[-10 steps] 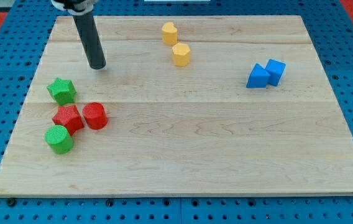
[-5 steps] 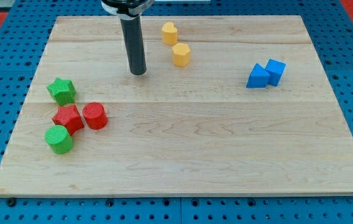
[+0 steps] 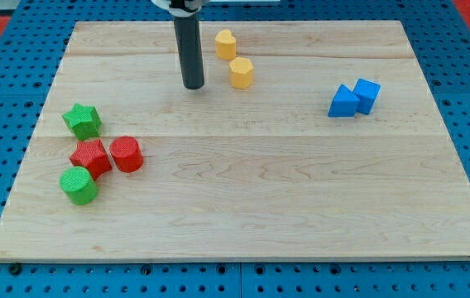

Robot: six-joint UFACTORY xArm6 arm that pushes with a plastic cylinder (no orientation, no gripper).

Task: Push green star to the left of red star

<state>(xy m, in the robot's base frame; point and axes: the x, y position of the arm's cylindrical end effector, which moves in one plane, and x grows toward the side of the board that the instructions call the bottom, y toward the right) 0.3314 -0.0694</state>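
Observation:
The green star [image 3: 82,121] lies near the board's left edge, just above and slightly left of the red star [image 3: 90,156], close to it. My tip [image 3: 193,85] rests on the board well to the right of and above both stars, near the top middle, just left of the yellow blocks. It touches no block.
A red cylinder [image 3: 126,154] touches the red star's right side. A green cylinder [image 3: 79,185] sits just below the red star. Two yellow blocks [image 3: 241,73] [image 3: 225,43] lie at the top middle. Two blue blocks [image 3: 345,102] [image 3: 366,93] sit at the right.
My tip has moved to the right along the top of the board, from above the green star toward the yellow blocks. No block has moved.

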